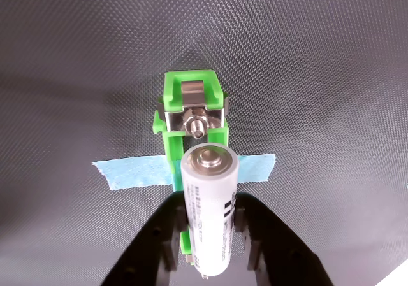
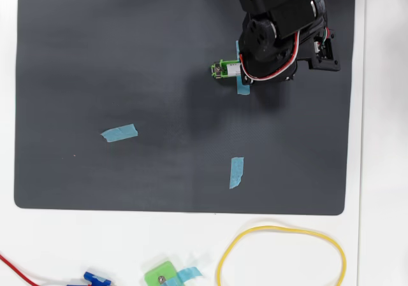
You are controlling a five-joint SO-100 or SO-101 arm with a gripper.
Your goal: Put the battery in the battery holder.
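The wrist view shows the battery (image 1: 210,197), a white cylinder with grey print and a silver end cap, gripped between my black fingers (image 1: 169,235). My gripper (image 1: 209,228) is shut on it. The battery lies along the bright-green battery holder (image 1: 191,101), just over its near half; whether it touches the frame I cannot tell. The holder's far metal contact and screw show beyond the battery's cap. Blue tape (image 1: 131,171) crosses under the holder. Seen from overhead, the holder's end (image 2: 221,69) sticks out left of the arm (image 2: 280,25), which hides the rest.
The dark mat (image 2: 95,57) carries two loose blue tape strips (image 2: 119,133) (image 2: 236,172). Off the mat on the white table lie a small green block (image 2: 162,275), a yellow loop (image 2: 280,254), a red wire (image 2: 13,268) and a blue connector (image 2: 95,278).
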